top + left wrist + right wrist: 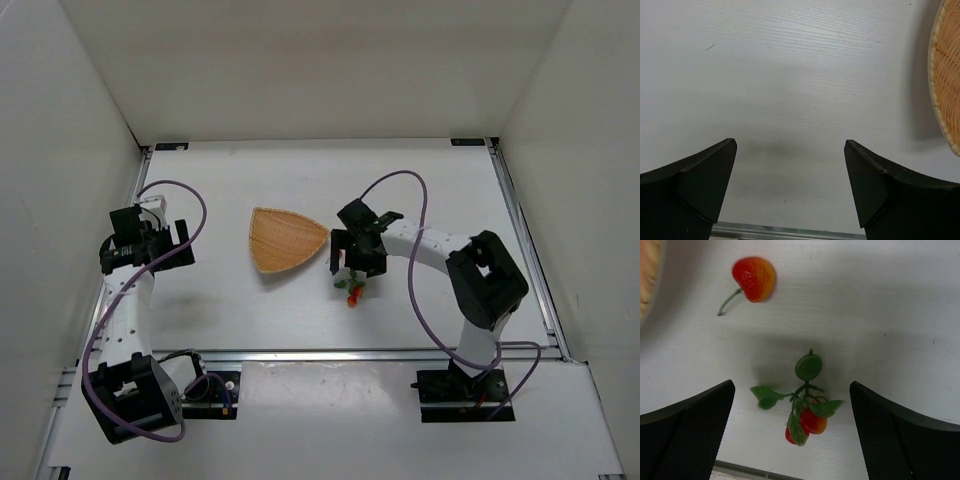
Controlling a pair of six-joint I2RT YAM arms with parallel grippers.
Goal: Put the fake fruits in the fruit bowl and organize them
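The fruit bowl [287,241] shows only bare weave and rests on the white table [420,180]. The leafy cluster [807,415] lies between the wide-open fingers of my right gripper [791,387], with the single red ball [754,278] beyond, near the bowl. My left gripper [790,144] is open. White walls [300,70] enclose the table.

The top view looks steeply down from behind the arm bases over the whole tabletop [220,180]. Both wrist views face it closely between their own fingers [690,190]. With the top view, left shares the fruit bowl [946,75] rim, right the leafy fruit cluster [807,415].
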